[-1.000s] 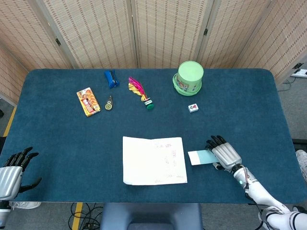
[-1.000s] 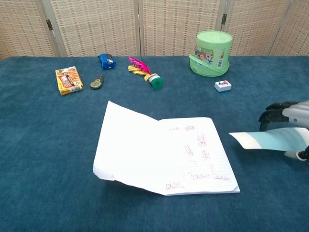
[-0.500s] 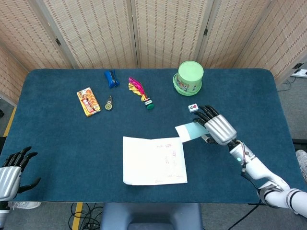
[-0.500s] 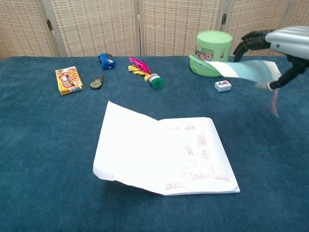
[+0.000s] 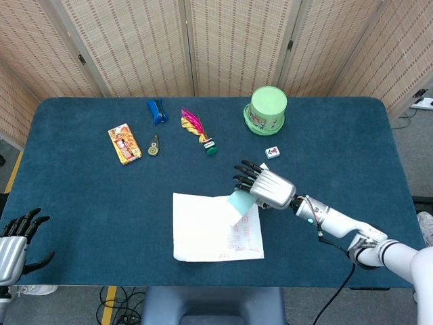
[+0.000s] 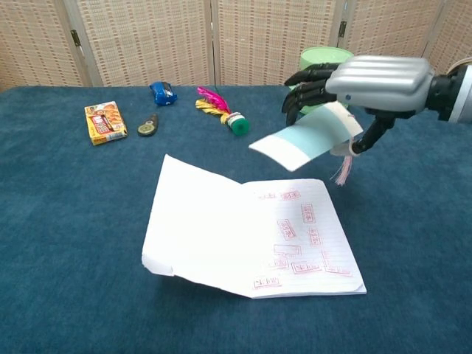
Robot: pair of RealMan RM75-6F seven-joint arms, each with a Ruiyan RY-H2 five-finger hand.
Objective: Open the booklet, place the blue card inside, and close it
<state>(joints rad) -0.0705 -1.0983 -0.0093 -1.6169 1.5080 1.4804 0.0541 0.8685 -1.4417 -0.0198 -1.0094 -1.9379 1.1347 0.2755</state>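
The white booklet [image 5: 216,227] [image 6: 251,236] lies open on the blue table, its left cover raised a little in the chest view. My right hand [image 5: 265,188] [image 6: 372,77] holds the light blue card [image 5: 239,201] [image 6: 306,137] in the air above the booklet's upper right part; a small pink tassel hangs from the card. Raised above the table's near left corner, my left hand [image 5: 15,238] has its fingers apart and nothing in it; the chest view does not show it.
Along the far side lie an orange packet [image 5: 124,143], a small round tool [image 5: 154,147], a blue object [image 5: 157,110], a pink feathered shuttlecock [image 5: 197,131], a green lidded tub [image 5: 266,109] and a small white tile [image 5: 272,152].
My right hand has carried the blue card up from the table right of the booklet and leftward, so it now hangs over the open pages. The left hand has hardly moved.
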